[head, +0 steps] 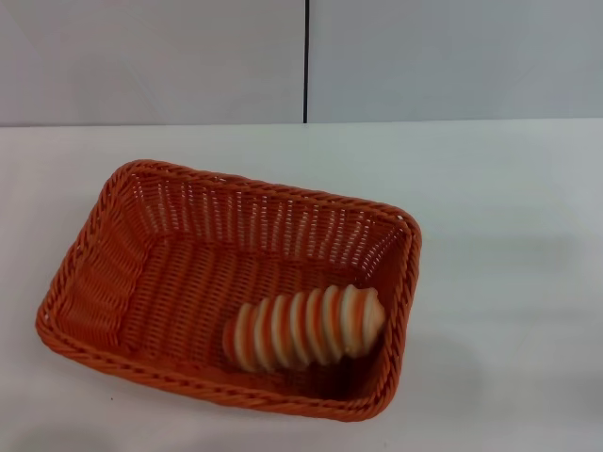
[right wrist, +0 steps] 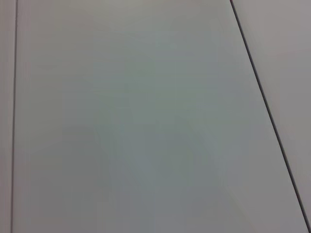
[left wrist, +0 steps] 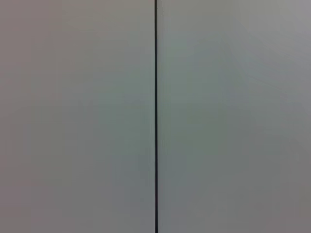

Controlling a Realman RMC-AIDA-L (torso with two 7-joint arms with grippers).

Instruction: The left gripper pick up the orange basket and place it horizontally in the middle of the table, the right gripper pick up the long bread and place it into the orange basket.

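Observation:
The orange basket (head: 122,273) lies on the white table (head: 509,245) a little left of the middle, its long side running across and slightly skewed. Inside it, near the front right corner, rests the long bread (head: 306,328), striped orange-brown and cream, lying across the woven floor with one end against the right wall. Neither gripper shows in the head view. Both wrist views show only a pale grey wall with a dark seam (left wrist: 155,116).
A grey panelled wall (head: 151,56) with a vertical dark seam (head: 306,61) stands behind the table's far edge. Bare tabletop stretches to the right of the basket and along the back.

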